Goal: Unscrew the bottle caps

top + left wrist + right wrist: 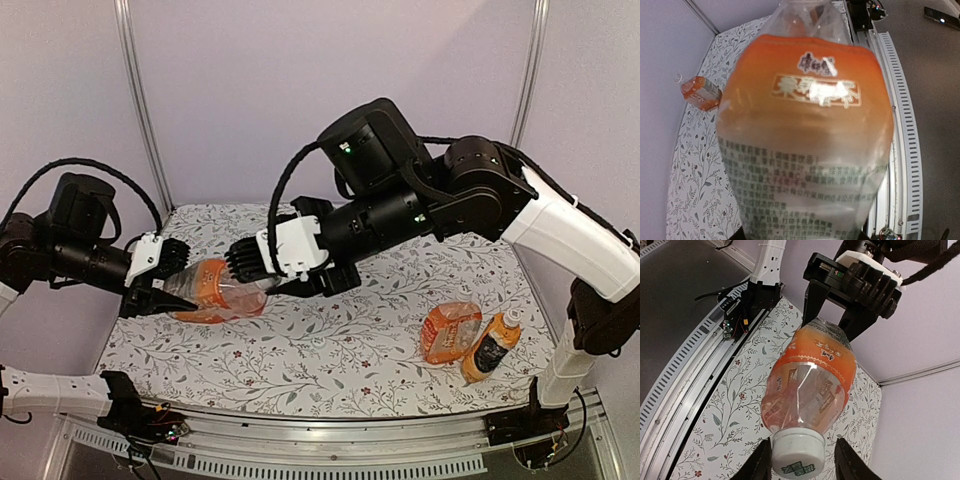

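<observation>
Only from right wrist: straddles white cap (797, 450) with right tool (804, 444), jaws barely parted, sliver of gap one side. Grips bottle (815, 380) base with left tool (832, 325), held over tabletop (730, 405). From above, cap hidden; two spare bottles (450, 332) lying right.

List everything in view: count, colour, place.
held bottle: one, clear, orange label, sideways over the table's left part, between the grippers
held bottle's cap: one, white, on its neck
lying bottle: one, orange label, on the table at the right
dark-labelled bottle: one, orange liquid, lying just right of it
dark-labelled bottle's cap: one, white, screwed on
table: one, white floral cloth
rail: one, grey metal, along the near edge
left gripper: one, black, shut on the held bottle's base
right gripper: one, black, fingers flanking the held bottle's cap, a small gap on one side
</observation>
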Controlling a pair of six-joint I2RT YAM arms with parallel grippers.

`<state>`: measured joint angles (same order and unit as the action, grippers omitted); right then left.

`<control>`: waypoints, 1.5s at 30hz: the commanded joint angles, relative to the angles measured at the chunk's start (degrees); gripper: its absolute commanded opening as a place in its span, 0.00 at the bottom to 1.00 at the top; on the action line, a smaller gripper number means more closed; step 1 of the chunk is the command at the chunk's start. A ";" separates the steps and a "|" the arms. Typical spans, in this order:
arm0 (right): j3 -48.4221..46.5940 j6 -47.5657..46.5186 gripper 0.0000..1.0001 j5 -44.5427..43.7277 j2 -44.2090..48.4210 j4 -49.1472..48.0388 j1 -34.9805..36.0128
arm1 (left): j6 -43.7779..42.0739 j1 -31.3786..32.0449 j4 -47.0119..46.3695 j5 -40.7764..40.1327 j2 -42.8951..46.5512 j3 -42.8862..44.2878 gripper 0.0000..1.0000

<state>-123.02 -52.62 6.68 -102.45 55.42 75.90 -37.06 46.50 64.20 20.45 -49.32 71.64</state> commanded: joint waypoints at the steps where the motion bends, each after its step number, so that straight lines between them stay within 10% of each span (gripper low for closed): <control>1: 5.12 2.52 0.81 -5.50 0.67 -7.33 -0.33 | -0.05 -0.17 -7.62 1.57 1.55 -1.67 0.15; 4: 9.37 12.58 0.99 -7.32 4.65 -15.83 -0.36 | -2.20 -0.18 -10.06 -4.11 2.02 -3.76 0.14; 16: 8.26 63.47 0.92 -19.20 5.81 -18.20 -3.73 | -9.50 0.12 -28.66 -29.98 2.87 -10.72 0.20; 21: 7.30 82.61 0.82 -10.39 3.89 -16.75 -9.03 | -12.49 0.73 -31.92 -32.74 2.43 -11.61 0.20; 34: 4.04 88.68 0.40 2.60 -1.19 -17.53 -11.46 | -12.47 1.05 -31.76 -32.96 2.04 -11.07 0.21; 40: 4.59 88.07 0.01 2.61 -0.78 -17.86 -11.53 | -13.22 1.14 -32.09 -32.44 2.00 -10.78 0.21; 45: 4.28 78.84 0.00 4.17 -0.88 -15.70 -10.85 | -11.81 1.14 -25.04 -26.72 2.09 -8.87 0.20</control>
<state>-117.67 34.06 8.49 -103.33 37.78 64.10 -49.58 47.00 34.09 -11.40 -47.13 60.71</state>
